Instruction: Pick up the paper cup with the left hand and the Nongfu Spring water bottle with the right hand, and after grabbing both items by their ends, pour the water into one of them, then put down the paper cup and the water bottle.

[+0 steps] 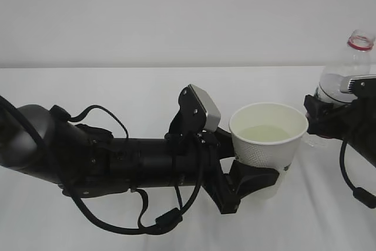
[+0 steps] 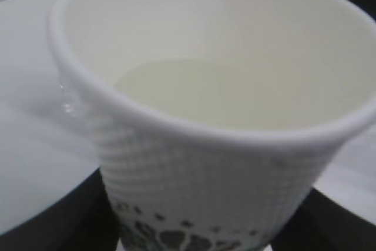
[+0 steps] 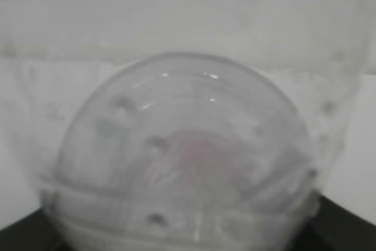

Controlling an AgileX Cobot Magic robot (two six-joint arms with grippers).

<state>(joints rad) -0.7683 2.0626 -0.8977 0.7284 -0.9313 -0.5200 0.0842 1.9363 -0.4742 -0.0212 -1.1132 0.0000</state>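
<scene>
The white dimpled paper cup (image 1: 267,148) stands upright right of centre, with pale water (image 1: 265,134) in it. My left gripper (image 1: 254,167) is shut on its lower wall, black fingers (image 1: 252,178) on either side. In the left wrist view the paper cup (image 2: 211,145) fills the frame, the water (image 2: 194,89) shows inside, and a dark finger (image 2: 41,227) sits low at each side. At the far right the clear Nongfu Spring water bottle (image 1: 343,72) is upright with an open neck and a red ring. My right gripper (image 1: 328,123) is shut on its body. The right wrist view shows the bottle (image 3: 182,163) blurred and close.
A white table (image 1: 117,86) runs back to a plain white wall. My left arm (image 1: 117,157), with looping cables and a grey camera box (image 1: 202,107), lies across the left and middle. The right arm's cable (image 1: 352,174) hangs at the right edge.
</scene>
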